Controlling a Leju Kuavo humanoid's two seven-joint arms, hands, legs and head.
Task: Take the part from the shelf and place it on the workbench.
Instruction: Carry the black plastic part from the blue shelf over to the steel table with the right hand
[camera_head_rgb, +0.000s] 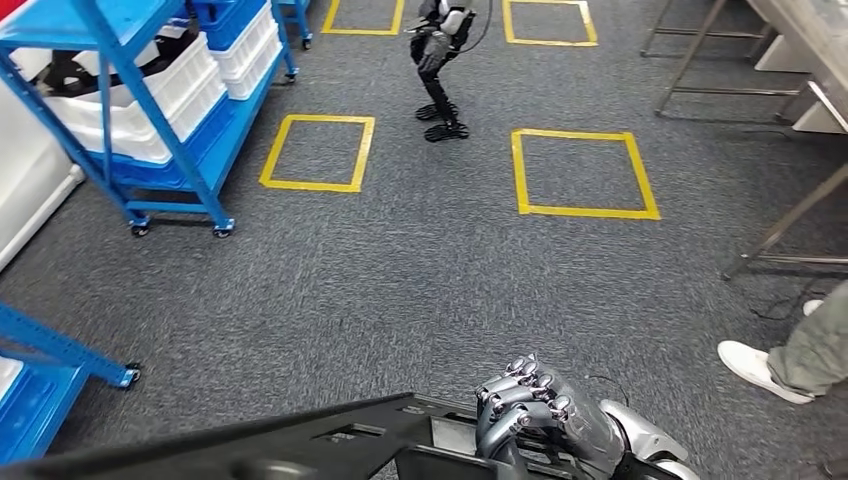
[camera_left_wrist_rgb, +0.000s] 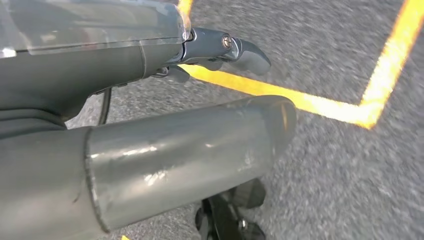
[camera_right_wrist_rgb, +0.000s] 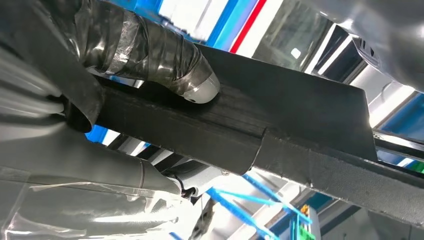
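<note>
Head view looks down at grey carpet floor (camera_head_rgb: 420, 290) with yellow tape squares (camera_head_rgb: 318, 152), one more to the right (camera_head_rgb: 583, 173). Blue wheeled shelf rack (camera_head_rgb: 160, 130) at upper left, loaded with white bins (camera_head_rgb: 150, 95); another blue rack corner (camera_head_rgb: 40, 385) at lower left. Metal table legs (camera_head_rgb: 790, 215) along right edge. A second humanoid robot (camera_head_rgb: 440, 60) stands far off at top centre. A person's white shoe (camera_head_rgb: 760, 368) and grey-green trouser leg at right edge.

The part, a long black plastic panel (camera_head_rgb: 300, 440), lies across the bottom of the head view, carried above the floor, not on any bench. Right hand (camera_head_rgb: 545, 415) has fingers curled over the panel's right end, gripping it; the right wrist view shows its taped thumb (camera_right_wrist_rgb: 165, 60) pressed on the panel (camera_right_wrist_rgb: 280, 125).

Left hand (camera_left_wrist_rgb: 175, 145) hangs over carpet and yellow tape (camera_left_wrist_rgb: 320, 105); thumb and one dark finger (camera_left_wrist_rgb: 225, 47) stretched out, apart, nothing between them.
</note>
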